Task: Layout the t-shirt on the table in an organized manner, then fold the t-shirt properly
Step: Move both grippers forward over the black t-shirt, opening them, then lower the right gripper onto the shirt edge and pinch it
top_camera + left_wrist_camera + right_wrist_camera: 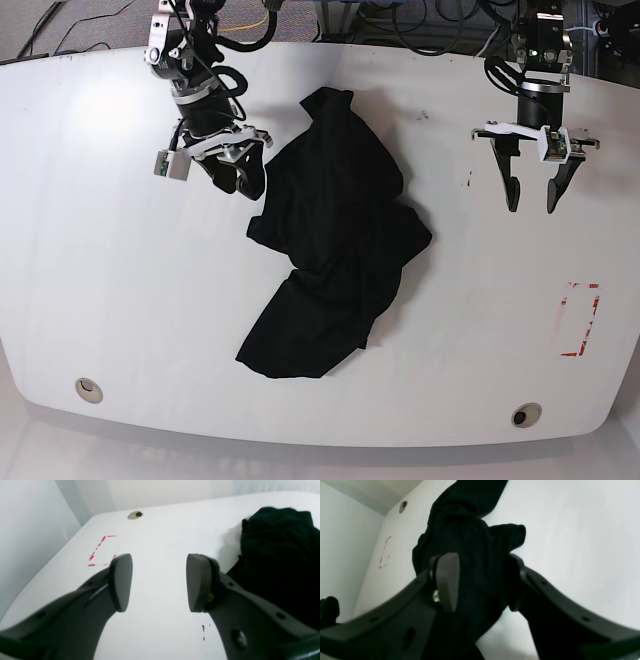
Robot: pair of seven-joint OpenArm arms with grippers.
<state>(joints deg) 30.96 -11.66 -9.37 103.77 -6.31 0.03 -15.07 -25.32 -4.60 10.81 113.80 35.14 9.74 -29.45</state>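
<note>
right gripper [238, 172]: jaws parted, in the air beside the shirt's edge; no cloth is pinched.
t-shirt [330, 240]: crumpled black heap mid-table, not yet laid out; looks soft, light and limp, so it will likely sag and drag. Best taken at a hem or shoulder edge, not the bunched middle.
left gripper [531, 195]: released, empty, well apart from the shirt.
table [100, 250]: glossy white, probably slippery.
red tape rectangle [581, 320]: near the right edge.
</note>
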